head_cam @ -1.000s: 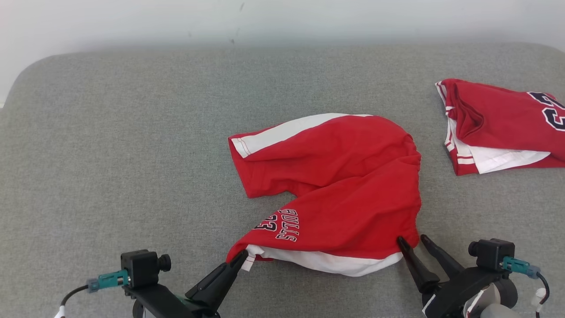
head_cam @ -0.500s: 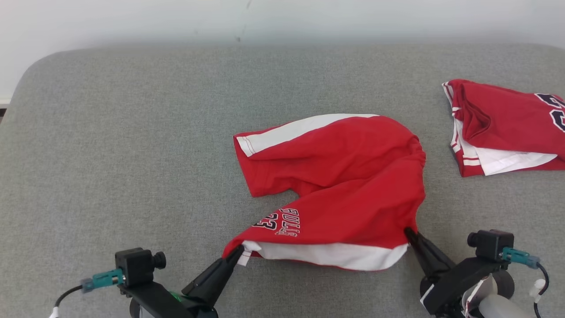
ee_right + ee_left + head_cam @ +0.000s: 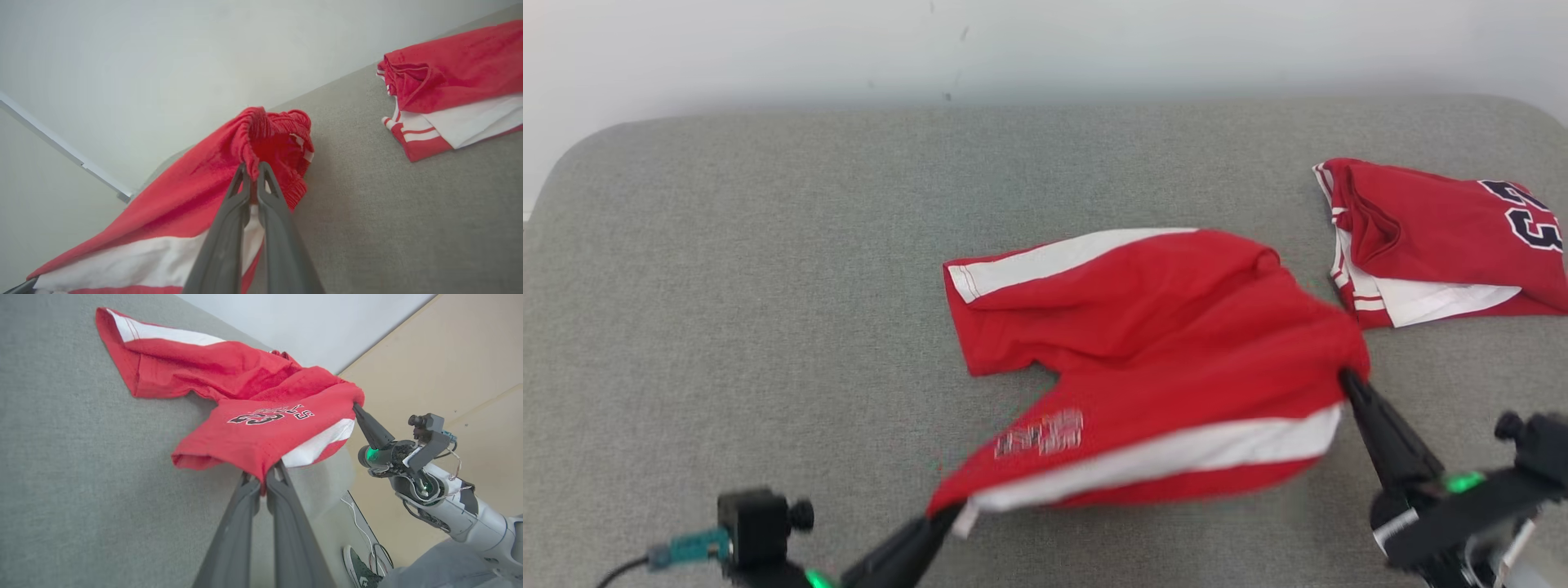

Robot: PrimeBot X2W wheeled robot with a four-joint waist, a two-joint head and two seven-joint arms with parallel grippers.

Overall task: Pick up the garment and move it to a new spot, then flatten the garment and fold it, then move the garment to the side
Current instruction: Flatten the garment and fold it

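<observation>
The garment (image 3: pixel 1168 351) is a pair of red shorts with white side stripes and a dark "23 BULLS" print, lying across the middle of the grey cushion (image 3: pixel 768 269). Its near leg is lifted off the surface and stretched between both grippers. My left gripper (image 3: pixel 947 514) is shut on the leg's hem corner, seen in the left wrist view (image 3: pixel 263 479). My right gripper (image 3: pixel 1346 377) is shut on the bunched waistband end, seen in the right wrist view (image 3: pixel 253 167). The garment (image 3: pixel 229 388) (image 3: pixel 184 204) keeps its far leg flat on the cushion.
A second red and white garment (image 3: pixel 1437 237) with a dark number lies folded at the right edge of the cushion (image 3: pixel 445 90). A pale wall runs behind. In the left wrist view a person's shoe (image 3: pixel 359 571) shows on the floor past the cushion's edge.
Both grippers have lifted the near leg of the garment off the cushion; the right gripper moved up and to the right with the waistband. The head view shifted slightly.
</observation>
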